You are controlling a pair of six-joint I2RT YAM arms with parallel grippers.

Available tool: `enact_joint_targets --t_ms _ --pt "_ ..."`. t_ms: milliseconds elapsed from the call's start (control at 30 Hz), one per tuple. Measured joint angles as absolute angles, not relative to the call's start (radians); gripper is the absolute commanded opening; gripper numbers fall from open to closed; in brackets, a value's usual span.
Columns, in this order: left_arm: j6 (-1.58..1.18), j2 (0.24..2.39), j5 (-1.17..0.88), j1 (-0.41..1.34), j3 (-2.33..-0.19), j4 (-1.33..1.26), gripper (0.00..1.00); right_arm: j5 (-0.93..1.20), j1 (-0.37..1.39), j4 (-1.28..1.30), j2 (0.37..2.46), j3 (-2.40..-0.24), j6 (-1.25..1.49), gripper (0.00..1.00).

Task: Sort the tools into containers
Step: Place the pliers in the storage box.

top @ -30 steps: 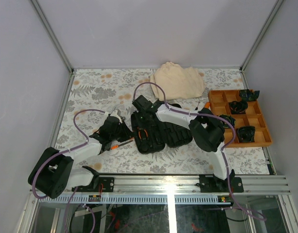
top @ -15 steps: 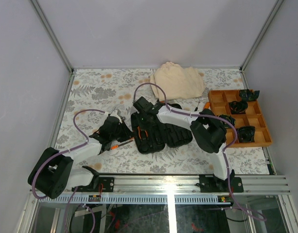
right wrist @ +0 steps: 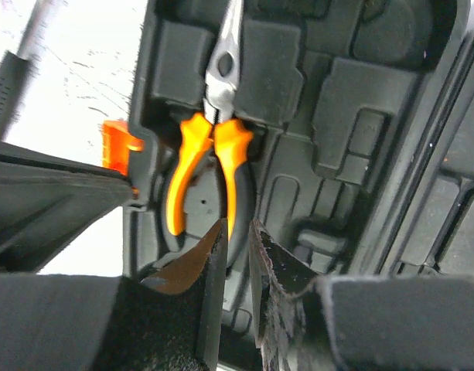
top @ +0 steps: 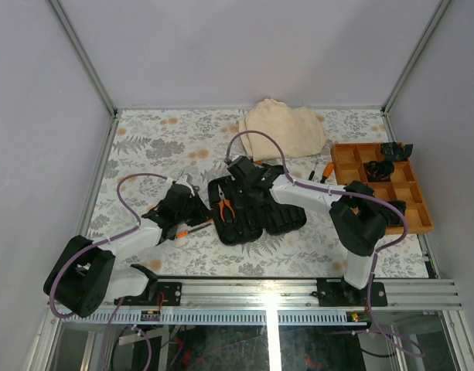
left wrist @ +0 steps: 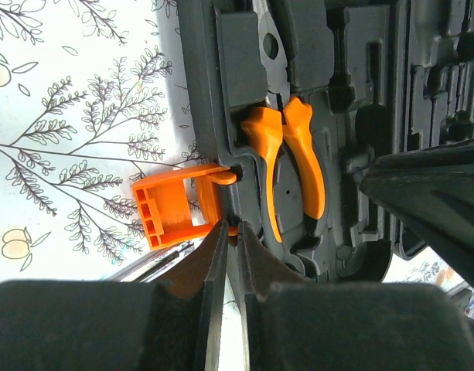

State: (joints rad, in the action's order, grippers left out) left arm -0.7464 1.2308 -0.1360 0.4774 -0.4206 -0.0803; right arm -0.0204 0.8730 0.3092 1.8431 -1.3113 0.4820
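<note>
Just left of the open black case (top: 248, 226), the left gripper (top: 202, 216) sits low over the flowered table (top: 151, 147). Its fingers are drawn almost together, their tips at the case's left rim beside the orange latch (left wrist: 171, 209); I cannot tell whether they pinch anything. A screwdriver (top: 184, 230) with an orange and black handle lies on the table against that same side. The orange-handled pliers (top: 223, 207) lie in a moulded slot in the case's left half, nose pointing away from the arms. The right gripper (top: 237, 184) hangs over the case's middle, its fingers parted a narrow way with nothing between them. The beige cloth (top: 283, 130) lies behind the case. An orange tray (top: 380, 185) stands well to its right.
</note>
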Motion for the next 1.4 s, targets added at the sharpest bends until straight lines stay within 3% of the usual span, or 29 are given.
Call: enact_joint_targets --t_ms 233,567,800,1400 --pt "-0.747 1.231 -0.136 0.478 -0.426 -0.067 0.08 0.027 0.863 0.279 1.89 -1.274 0.482 0.23" --pt "-0.747 1.23 -0.136 0.478 -0.426 -0.064 0.07 0.077 0.853 0.259 1.918 -1.286 0.481 0.07" --pt "-0.746 1.235 -0.138 0.478 -0.428 -0.065 0.07 0.073 0.85 0.28 1.944 -1.32 0.482 0.02" --pt "-0.73 1.254 -0.148 0.477 -0.445 -0.054 0.07 0.018 0.873 0.294 1.974 -1.33 0.486 0.01"
